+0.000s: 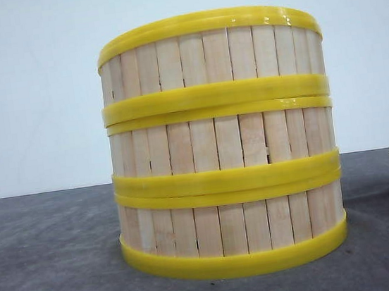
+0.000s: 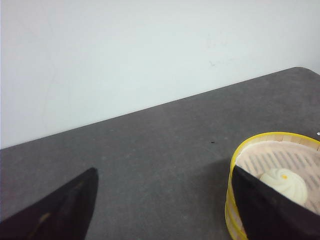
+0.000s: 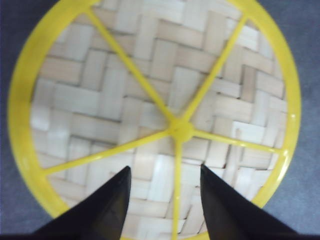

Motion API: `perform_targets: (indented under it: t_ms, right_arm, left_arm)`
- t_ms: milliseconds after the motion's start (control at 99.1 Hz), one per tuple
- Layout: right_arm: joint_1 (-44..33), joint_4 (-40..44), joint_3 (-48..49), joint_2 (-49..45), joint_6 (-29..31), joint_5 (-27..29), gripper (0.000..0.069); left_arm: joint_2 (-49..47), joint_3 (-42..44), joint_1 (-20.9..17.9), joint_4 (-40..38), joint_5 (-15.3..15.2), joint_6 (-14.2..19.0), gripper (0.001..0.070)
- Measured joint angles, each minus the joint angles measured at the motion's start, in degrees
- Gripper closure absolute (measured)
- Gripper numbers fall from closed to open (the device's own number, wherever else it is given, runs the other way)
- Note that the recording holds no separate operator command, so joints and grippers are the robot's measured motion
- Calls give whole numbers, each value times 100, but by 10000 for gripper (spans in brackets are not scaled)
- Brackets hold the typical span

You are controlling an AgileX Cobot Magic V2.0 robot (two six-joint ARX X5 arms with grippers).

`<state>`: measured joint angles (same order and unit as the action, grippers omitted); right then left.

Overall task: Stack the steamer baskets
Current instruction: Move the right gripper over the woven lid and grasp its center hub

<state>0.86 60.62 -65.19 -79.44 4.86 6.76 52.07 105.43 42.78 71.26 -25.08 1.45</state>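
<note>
Stack: three steamer baskets (image 1: pixel 223 145) stand one upon another, centre of the front view; stacking looks finished.
Lid (image 3: pixel 155 115): lies apart, under the right gripper (image 3: pixel 162 172), probably left to place.
Right gripper: jaws parted, empty.
Left gripper (image 2: pixel 165 207): jaws wide, empty.
Bun (image 2: pixel 284 182): in top basket.

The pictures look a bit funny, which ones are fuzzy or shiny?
Front view: sharp, with white glare spots on the top yellow ring of the steamer baskets. Right wrist view: soft and blurry, the woven lid is very close, and the right hand is just dark shapes. Left wrist view: the left hand is dark, the bun slightly soft.
</note>
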Motion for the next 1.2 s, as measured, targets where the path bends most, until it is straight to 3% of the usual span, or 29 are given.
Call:
perform_targets:
  t_ms: [161, 333, 1200]
  right_arm:
    - [-160, -55, 0, -22, -31, -413, 491]
    - [-254, -52, 2, -229, -61, -468, 522]
    - [-546, -522, -2, -743, -214, -715, 487]
  left_arm:
    - [50, 0, 0, 0, 0, 0, 204]
    - [114, 0, 0, -2, 0, 0, 204]
    - [129, 0, 0, 0, 0, 0, 204]
